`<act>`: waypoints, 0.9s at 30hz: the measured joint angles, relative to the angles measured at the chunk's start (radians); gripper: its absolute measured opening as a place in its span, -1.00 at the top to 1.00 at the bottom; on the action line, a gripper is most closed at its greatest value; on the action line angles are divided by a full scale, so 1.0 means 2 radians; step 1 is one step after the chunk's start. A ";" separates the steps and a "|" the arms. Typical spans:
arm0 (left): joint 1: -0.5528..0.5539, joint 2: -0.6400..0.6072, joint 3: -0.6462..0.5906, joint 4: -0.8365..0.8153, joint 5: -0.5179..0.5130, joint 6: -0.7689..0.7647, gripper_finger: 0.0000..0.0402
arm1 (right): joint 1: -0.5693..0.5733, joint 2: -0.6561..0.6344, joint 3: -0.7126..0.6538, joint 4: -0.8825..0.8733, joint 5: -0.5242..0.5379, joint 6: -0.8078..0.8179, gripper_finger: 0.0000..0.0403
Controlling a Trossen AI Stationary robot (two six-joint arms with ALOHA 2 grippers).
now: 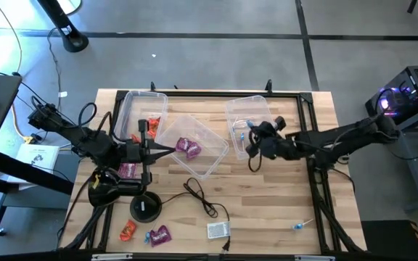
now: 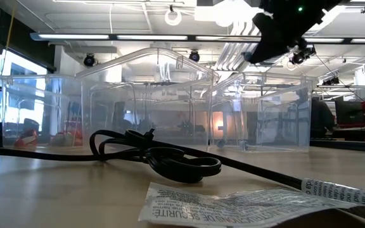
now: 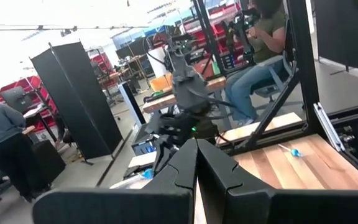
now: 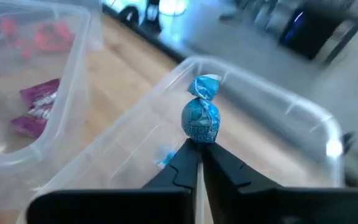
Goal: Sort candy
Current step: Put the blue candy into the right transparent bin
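Right claw [image 4: 199, 151] clamped on blue candy [image 4: 201, 117], hanging over right clear bin [image 1: 256, 110]. Left claw [image 3: 197, 152] together, empty, above surface [image 1: 267, 196] beside purple candy [image 1: 128, 171].

Round light-blue sweet in shiny twisted wrapper [image 4: 201, 118]: standing upright, pinched at its base. Purple-magenta wrapped sweets [image 1: 188, 148]: lying flat inside a bin. Orange-red sweet [image 1: 127, 230] and purple-magenta sweet [image 1: 158, 235]: lying loose together. Small light-blue sweet [image 1: 296, 227]: lying alone.
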 joint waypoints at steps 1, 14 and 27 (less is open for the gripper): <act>0.000 0.000 0.000 -0.002 0.000 0.000 1.00 | -0.010 0.000 0.000 0.000 -0.027 0.000 0.88; 0.000 0.000 0.000 -0.003 0.000 -0.001 1.00 | -0.018 -0.002 0.012 -0.014 -0.124 -0.050 -0.07; 0.000 0.000 0.000 -0.010 -0.032 -0.001 1.00 | 0.147 -0.002 0.085 -0.097 -0.329 0.112 -0.13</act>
